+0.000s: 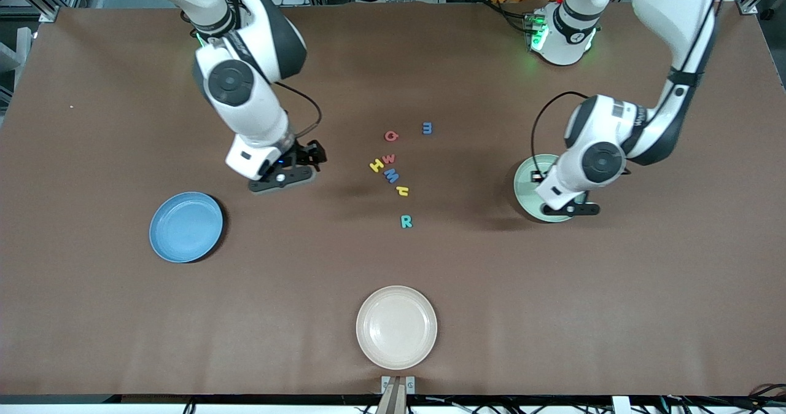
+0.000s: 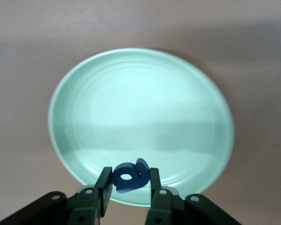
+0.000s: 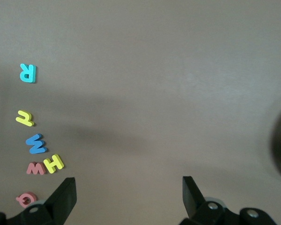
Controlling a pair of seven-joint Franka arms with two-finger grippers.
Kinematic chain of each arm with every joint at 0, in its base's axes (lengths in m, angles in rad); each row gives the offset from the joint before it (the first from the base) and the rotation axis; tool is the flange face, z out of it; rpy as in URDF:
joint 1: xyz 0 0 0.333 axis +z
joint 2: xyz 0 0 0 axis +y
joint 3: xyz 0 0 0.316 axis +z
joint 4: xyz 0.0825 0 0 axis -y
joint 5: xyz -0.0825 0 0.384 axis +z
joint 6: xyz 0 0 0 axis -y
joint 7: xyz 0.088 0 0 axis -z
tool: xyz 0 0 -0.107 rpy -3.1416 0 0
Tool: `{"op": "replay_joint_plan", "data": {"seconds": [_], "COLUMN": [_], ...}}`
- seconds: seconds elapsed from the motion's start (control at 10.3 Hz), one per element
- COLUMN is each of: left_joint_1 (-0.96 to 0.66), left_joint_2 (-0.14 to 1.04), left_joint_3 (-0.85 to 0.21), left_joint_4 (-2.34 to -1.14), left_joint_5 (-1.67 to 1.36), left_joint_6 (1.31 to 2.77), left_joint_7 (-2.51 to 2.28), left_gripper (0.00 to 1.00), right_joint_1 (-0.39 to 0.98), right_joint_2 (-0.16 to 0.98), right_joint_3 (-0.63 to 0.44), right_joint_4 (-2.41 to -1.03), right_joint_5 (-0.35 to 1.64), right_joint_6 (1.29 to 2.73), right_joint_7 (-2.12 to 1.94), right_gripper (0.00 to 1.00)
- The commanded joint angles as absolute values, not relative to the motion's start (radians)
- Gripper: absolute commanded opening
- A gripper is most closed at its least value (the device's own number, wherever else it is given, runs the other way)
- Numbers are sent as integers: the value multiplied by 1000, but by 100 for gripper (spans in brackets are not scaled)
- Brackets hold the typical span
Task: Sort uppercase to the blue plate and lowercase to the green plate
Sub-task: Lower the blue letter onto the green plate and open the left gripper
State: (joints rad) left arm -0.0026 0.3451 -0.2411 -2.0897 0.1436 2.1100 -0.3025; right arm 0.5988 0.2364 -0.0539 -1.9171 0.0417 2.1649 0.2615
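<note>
Your cream plate (image 1: 396, 327) lies empty nearest the front camera, well apart from the letters. The teal R (image 1: 406, 221), yellow h-like letter (image 1: 403, 190), blue M (image 1: 391, 176), red w (image 1: 389, 159), yellow H (image 1: 376, 166), red Q (image 1: 391, 136) and blue m (image 1: 427, 128) lie loose on the table (image 1: 552, 316) between the plates. Your left gripper (image 2: 127, 183) hangs over the green plate (image 2: 140, 117), jaws clamped on the blue rounded letter (image 2: 130, 176); that plate is empty. The blue plate (image 1: 186, 226) is empty too. Your right gripper (image 3: 129, 194) hovers over bare table, jaws apart.
</note>
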Motion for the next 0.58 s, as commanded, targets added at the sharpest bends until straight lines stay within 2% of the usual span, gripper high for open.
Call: {"op": "replay_joint_plan", "data": {"seconds": [0.0,0.49], "left_joint_1": [38,40], "left_joint_2": [319,322], "left_joint_3": [-252,-250], "left_joint_4": [-2163,-2307], "left_joint_5": [170,170], "left_joint_6": [2178,2387], "left_joint_7": [-270,-288], "left_gripper": [22,22], "right_joint_1": [667,801], "right_joint_2": [303,497], "right_joint_3": [-61,-63], "right_joint_4": [-1901,-1737], "right_joint_5": [41,34], "right_joint_6": [2225,2247], "right_joint_7": [311,478], "right_gripper": [100,100]}}
